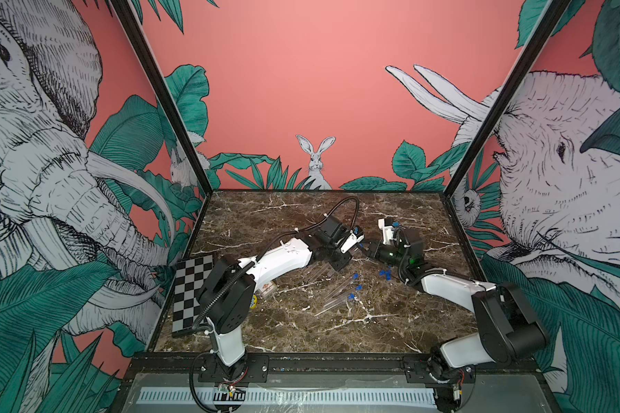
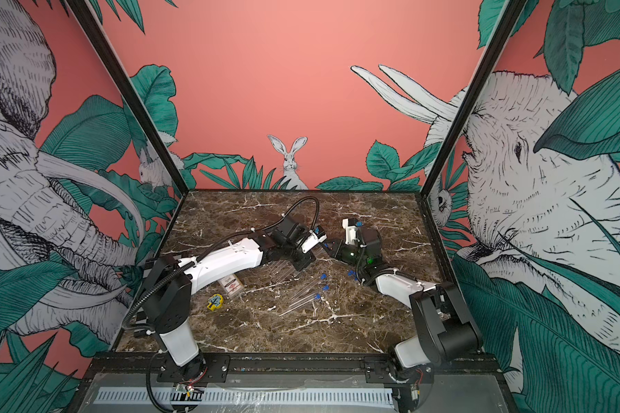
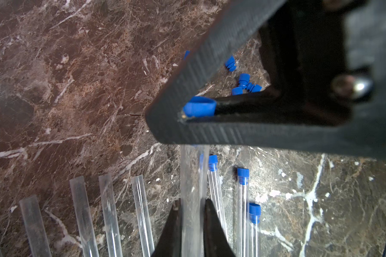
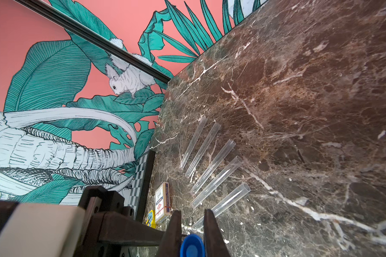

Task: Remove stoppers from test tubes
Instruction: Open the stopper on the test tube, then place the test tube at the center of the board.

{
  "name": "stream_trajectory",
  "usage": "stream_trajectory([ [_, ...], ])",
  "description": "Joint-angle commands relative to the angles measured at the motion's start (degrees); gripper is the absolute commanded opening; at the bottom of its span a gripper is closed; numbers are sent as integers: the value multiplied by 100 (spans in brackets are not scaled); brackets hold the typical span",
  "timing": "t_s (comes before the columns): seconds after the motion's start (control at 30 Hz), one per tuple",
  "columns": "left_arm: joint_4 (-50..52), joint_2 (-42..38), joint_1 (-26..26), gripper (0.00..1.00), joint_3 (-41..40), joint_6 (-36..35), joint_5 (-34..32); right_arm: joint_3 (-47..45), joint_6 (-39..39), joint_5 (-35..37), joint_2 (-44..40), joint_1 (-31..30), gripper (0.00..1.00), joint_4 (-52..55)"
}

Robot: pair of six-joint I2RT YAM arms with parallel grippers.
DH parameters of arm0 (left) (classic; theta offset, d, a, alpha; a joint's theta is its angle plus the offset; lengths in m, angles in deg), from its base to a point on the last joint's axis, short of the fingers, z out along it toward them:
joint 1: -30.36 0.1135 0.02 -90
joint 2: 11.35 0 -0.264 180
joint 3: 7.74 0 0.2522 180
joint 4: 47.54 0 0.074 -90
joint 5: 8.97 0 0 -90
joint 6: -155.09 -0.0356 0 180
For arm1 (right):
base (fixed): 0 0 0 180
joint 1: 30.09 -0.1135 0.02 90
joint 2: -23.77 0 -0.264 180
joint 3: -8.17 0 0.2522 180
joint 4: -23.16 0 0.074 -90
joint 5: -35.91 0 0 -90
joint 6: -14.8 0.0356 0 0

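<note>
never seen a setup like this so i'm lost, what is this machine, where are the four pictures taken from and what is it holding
Two robot arms reach over a marble table, each ending in a two-fingered claw. Two pictures look down from two overhead cameras; the others come from cameras on each wrist. The left claw is shut on a clear test tube; the right claw pinches a blue stopper just past its end. On the table lie five open tubes, three stoppered tubes, a heap of loose stoppers, a card box and a checkerboard.
</note>
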Motion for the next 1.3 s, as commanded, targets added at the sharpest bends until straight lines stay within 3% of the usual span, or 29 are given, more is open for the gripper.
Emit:
stream_trajectory([
  [0.0,967,-96,191,6,-268,-13,-444,294,-309,417,-309,230,2,-103],
  [0.2,976,-116,191,6,-291,-15,-461,360,-655,661,-506,235,2,454],
  [0.47,993,-132,191,6,-290,-18,-508,256,-244,511,-395,305,4,-123],
  [0.67,998,-128,191,6,-299,-20,-540,260,-358,529,-406,352,5,46],
  [1.0,887,188,161,7,-125,299,-323,285,-1003,907,-557,432,4,1769],
  [1.27,1257,717,-34,9,371,278,-609,332,-1698,1342,-764,432,4,3028],
])
